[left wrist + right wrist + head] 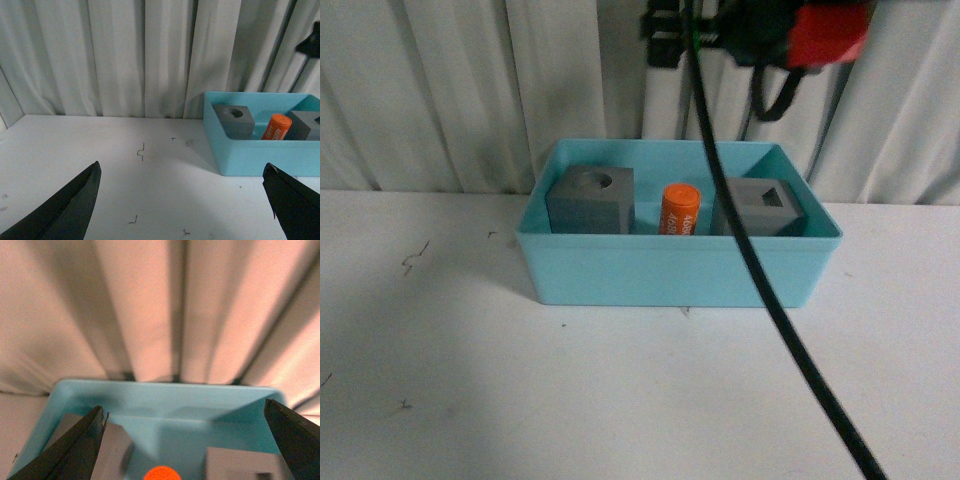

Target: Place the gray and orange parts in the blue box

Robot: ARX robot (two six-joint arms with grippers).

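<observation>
Three parts sit in the blue box (670,270), its near wall hiding their bases; both grippers (182,200) (182,440) gape empty.

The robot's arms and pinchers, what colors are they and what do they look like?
The left gripper has black fingers that taper to pointy wedge tips. The right gripper has the same dark wedge fingers. In the front view, the right arm is black with a bright red part, and a thick black cable hangs down from it. No lettering shows on them.
</observation>
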